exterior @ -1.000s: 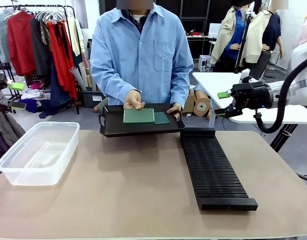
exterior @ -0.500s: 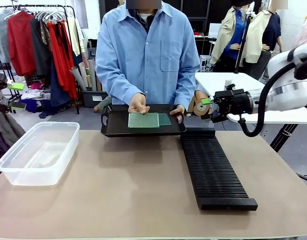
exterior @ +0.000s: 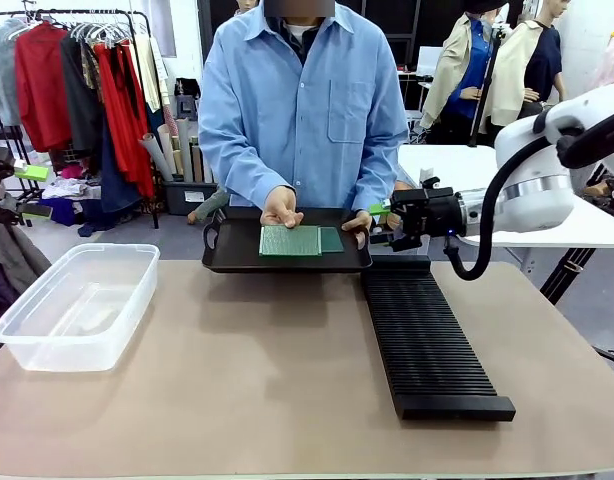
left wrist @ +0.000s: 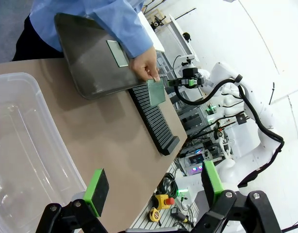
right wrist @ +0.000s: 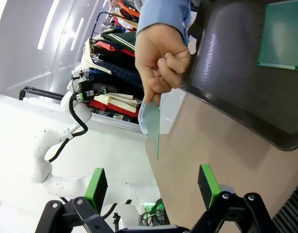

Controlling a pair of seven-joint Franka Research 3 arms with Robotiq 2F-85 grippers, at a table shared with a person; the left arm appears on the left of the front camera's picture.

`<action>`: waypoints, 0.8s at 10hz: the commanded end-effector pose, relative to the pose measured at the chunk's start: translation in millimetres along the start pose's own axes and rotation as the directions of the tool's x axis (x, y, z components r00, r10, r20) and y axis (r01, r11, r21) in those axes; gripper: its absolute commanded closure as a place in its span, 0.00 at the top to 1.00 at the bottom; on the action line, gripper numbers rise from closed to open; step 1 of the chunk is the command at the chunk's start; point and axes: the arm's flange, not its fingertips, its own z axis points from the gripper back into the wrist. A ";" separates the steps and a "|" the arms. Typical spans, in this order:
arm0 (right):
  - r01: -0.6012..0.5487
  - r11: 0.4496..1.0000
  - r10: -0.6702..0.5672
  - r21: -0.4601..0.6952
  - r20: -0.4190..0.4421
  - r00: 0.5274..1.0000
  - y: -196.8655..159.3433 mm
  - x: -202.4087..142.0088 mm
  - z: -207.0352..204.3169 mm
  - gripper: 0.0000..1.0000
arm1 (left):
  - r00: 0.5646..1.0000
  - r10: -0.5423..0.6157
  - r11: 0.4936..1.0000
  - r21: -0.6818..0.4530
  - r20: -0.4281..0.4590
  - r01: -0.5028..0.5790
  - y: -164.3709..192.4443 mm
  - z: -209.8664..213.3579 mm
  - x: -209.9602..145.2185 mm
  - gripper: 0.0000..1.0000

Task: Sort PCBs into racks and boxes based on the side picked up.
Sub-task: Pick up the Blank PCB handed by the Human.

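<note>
Front view: person (exterior: pixel 302 110) in a blue shirt at the far side holds a black tray (exterior: pixel 232 255) at the table's (exterior: pixel 257 380) far edge, upper centre. Held PCB (exterior: pixel 290 240) is in front of the tray, with a darker PCB (exterior: pixel 330 239) on the tray behind its right side. One hand (exterior: pixel 282 208) pinches the held PCB by its top edge. The other hand (exterior: pixel 355 224) is at the tray's right end, just beside the right gripper (exterior: pixel 380 222), which reaches in from the right. Finger gap cannot be told from this angle. Rack (exterior: pixel 427 335) runs down right of centre. Box (exterior: pixel 77 305) sits at left.

Left wrist view: left gripper (left wrist: pixel 154 187) at the bottom edge, fingers wide, empty. Box (left wrist: pixel 23 145) lower left, tray (left wrist: pixel 86 68) upper left, rack (left wrist: pixel 154 121) centre. One hand (left wrist: pixel 146 65) pinches the held PCB (left wrist: pixel 157 91) above the rack's far end, near the right gripper (left wrist: pixel 188 82).

Right wrist view: right gripper (right wrist: pixel 153 187) at the bottom, fingers wide, empty. One hand (right wrist: pixel 161 58), upper centre, pinches the held PCB (right wrist: pixel 153 126) by its top. The board hangs edge-on in line with the finger gap, clear of both pads. Tray (right wrist: pixel 236 82) upper right carries the dot-grid PCB (right wrist: pixel 281 36).
</note>
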 end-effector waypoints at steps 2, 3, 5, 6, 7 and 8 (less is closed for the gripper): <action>-0.042 0.999 0.042 0.003 0.101 0.994 -16.3 0.3 -23.9 1.00 | 1.000 -0.002 1.000 -0.007 0.002 0.002 -1.8 0.3 -1.4 1.00; -0.058 0.998 0.055 0.020 0.111 0.992 -19.0 -1.4 -33.0 1.00 | 1.000 -0.002 1.000 -0.007 0.002 0.002 -1.8 0.3 -1.4 1.00; -0.062 0.998 0.060 0.029 0.078 0.995 -25.1 -4.8 -51.4 1.00 | 1.000 -0.002 1.000 -0.007 0.002 0.002 -1.8 0.3 -1.4 1.00; -0.072 0.997 0.070 0.029 0.072 0.995 -26.2 -6.0 -56.4 1.00 | 1.000 -0.002 1.000 -0.007 0.002 0.002 -1.8 0.3 -1.4 1.00; -0.075 0.997 0.073 0.031 0.070 0.995 -25.9 -7.0 -60.8 1.00 | 1.000 -0.002 1.000 -0.007 0.002 0.002 -1.8 0.3 -1.4 1.00; -0.080 0.996 0.078 0.030 0.062 0.995 -26.3 -8.1 -67.7 1.00 | 1.000 -0.002 1.000 -0.007 0.002 0.002 -1.8 0.3 -1.4 1.00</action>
